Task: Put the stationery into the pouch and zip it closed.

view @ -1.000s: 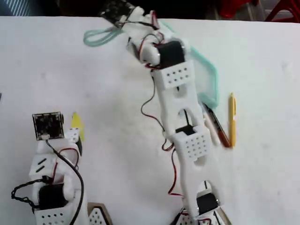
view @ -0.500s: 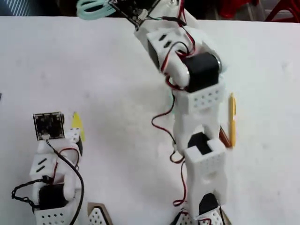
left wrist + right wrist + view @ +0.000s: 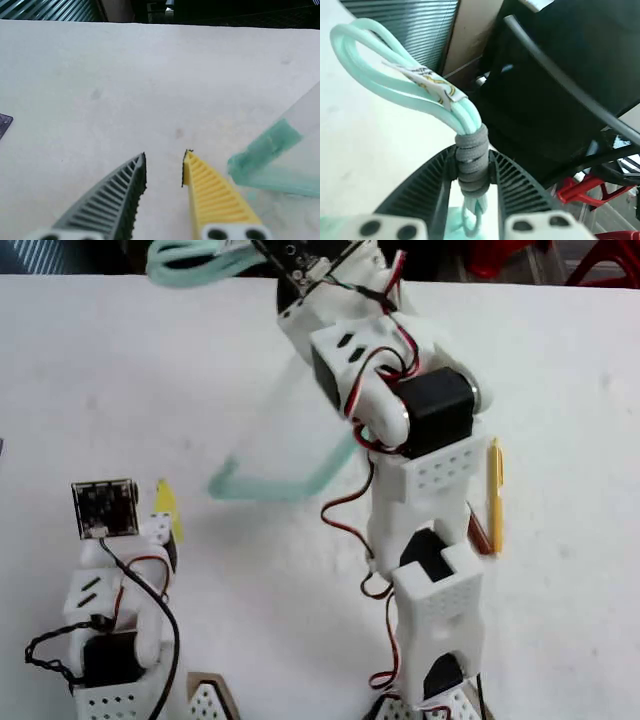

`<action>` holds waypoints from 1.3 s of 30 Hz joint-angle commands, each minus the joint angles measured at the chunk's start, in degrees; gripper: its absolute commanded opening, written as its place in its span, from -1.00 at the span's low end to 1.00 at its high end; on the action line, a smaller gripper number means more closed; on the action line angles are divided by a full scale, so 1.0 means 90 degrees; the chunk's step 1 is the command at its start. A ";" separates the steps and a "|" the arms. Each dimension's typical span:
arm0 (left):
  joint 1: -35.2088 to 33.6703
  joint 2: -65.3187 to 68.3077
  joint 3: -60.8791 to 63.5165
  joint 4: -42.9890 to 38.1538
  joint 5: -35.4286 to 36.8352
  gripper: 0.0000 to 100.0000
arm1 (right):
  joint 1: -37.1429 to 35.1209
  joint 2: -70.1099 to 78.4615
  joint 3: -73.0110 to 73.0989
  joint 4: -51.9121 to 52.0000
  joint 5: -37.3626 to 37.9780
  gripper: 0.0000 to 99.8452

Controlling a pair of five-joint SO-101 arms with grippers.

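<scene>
Now: your right arm runs up the middle of the table from its base at the near edge, elbow raised toward the high camera, wrist bent over toward the far edge. The right claw is clamped on the grey wrap that binds the mint-green cord loop of the pouch. Both black fingers press the wrap from either side, and the loop stands out past the fingertips, over the table's far edge.

The pouch hangs below that claw, lifted and tilted. It has clear walls and teal edging, with its lower edge over the table's middle, left of the arm. You cannot tell whether its lowest corner touches the table or hangs just above it.

Your left arm sits folded at the near left corner, wrist low, claw pointing toward the far edge. The left claw is narrowly parted, with a small gap between the tips of one grey finger and one yellow finger. It grips nothing and sits over the table. A teal corner of the pouch is near the yellow finger, apart from it.

Stationery: a yellow pen lies on the table right of the right arm, lengthwise toward the far edge. A brown pen lies just beside it, mostly hidden under the arm. Both are outside the pouch.
</scene>
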 commanded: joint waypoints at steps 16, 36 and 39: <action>0.1802 -0.0044 -0.2452 0.0449 -0.1143 -0.57 | -0.0904 -0.0874 -0.0098 0.0357 -0.1338 -0.96; 0.3111 -0.0024 -0.2618 0.0313 -0.1153 -0.47 | -0.2320 -0.4801 0.5392 0.0151 -0.0977 -0.96; 0.4039 -0.0024 -0.2657 0.0742 -0.1280 -0.47 | -0.2525 -0.4996 0.5460 0.0151 -0.0977 -0.96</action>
